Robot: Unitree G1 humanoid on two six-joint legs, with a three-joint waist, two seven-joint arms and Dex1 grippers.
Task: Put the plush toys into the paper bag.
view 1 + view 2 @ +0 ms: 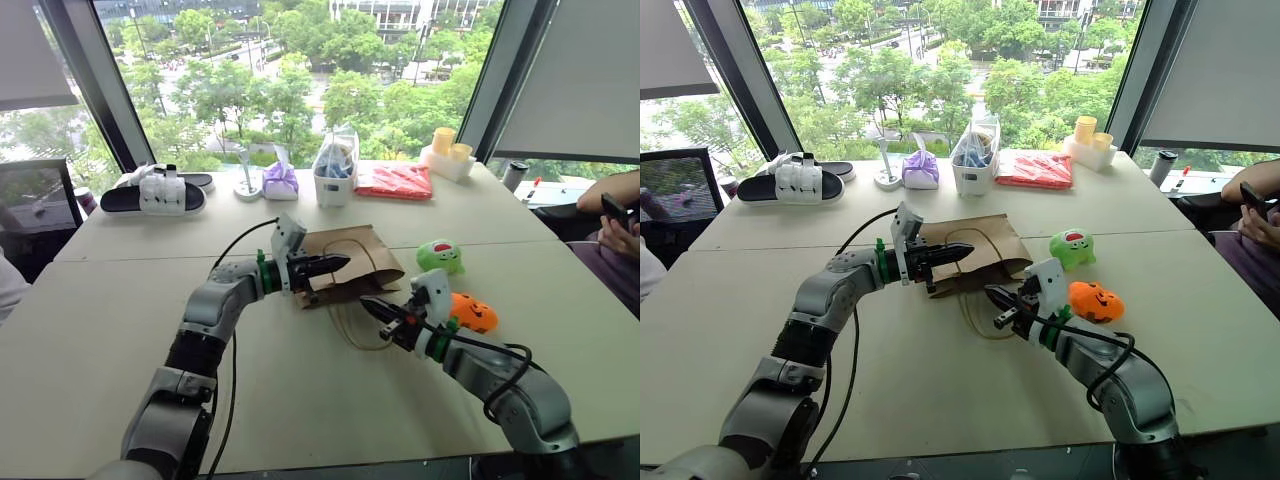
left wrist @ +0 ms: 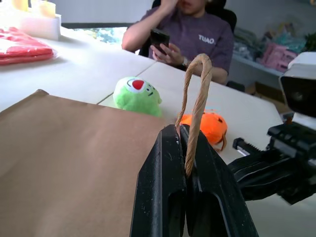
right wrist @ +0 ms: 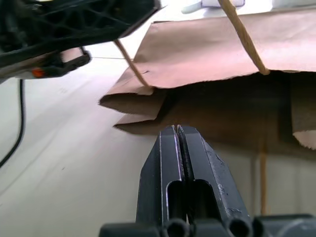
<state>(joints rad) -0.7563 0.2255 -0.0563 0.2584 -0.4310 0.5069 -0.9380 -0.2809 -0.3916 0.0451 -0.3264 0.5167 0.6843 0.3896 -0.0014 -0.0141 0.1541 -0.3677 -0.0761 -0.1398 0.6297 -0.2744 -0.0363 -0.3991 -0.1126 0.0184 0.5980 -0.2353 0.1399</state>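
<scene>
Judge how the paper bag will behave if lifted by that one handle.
The paper bag lies flat and looks empty, so probably light. With the left pincer shut on one cord handle, only that side should rise, likely sagging and gaping unevenly.

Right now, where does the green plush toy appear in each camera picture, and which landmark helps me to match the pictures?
Left eye view: green plush toy on the table, right of the paper bag.
Right eye view: same place, beyond the orange plush toy.
Left wrist view: just past the bag's far edge.
Right wrist view: not in it.
Shared landmark: the paper bag, whose handle the left gripper pinches.
</scene>
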